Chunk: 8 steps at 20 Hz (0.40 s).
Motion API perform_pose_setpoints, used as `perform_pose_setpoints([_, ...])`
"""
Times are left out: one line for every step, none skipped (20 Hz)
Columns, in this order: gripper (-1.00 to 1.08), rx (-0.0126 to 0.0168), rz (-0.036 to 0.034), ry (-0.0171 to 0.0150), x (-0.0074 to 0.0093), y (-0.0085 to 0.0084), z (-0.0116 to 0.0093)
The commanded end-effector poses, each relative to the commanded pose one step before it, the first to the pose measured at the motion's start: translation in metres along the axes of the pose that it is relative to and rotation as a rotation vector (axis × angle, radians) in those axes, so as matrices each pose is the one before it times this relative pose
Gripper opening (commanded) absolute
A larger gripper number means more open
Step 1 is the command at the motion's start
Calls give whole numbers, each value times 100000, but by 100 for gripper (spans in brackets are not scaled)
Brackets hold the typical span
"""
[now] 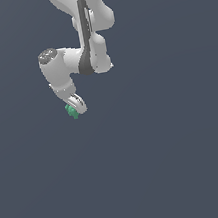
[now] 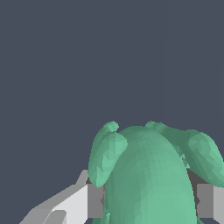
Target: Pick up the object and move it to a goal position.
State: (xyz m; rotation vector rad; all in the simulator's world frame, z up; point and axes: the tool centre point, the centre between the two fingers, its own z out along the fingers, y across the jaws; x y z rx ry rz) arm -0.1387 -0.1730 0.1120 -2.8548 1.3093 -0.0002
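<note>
Evidently the green knobbly object (image 2: 148, 175) sat between the two grey pads (image 2: 95, 200) of the pincer (image 1: 75, 108), which was closed on its flanks and held nothing else. Seen from the exterior view, it peeked out at the pincer's tip, below the white arm (image 1: 84, 29). Carrying well probably meant keeping the squeeze steady and moving smoothly, since those lobes offered uneven contact; no goal marker was visible.
</note>
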Motion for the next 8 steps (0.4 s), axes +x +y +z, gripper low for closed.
perform_pose_setpoints([-100,-12,-193,-26,947,1030,-365])
perform_pose_setpoints([-100,-40,-8,26,285,288,-106])
perform_pose_setpoints([-100,0,0,0,249,243,-86])
perform_pose_setpoints([-100,0,0,0,208,189,-68])
perform_pose_setpoints([-100,0,0,0,166,136,-51])
perform_pose_setpoints([-100,0,0,0,123,83,-33])
perform_pose_setpoints([-100,0,0,0,75,36,-17])
perform_pose_setpoints([-100,0,0,0,23,7,-4])
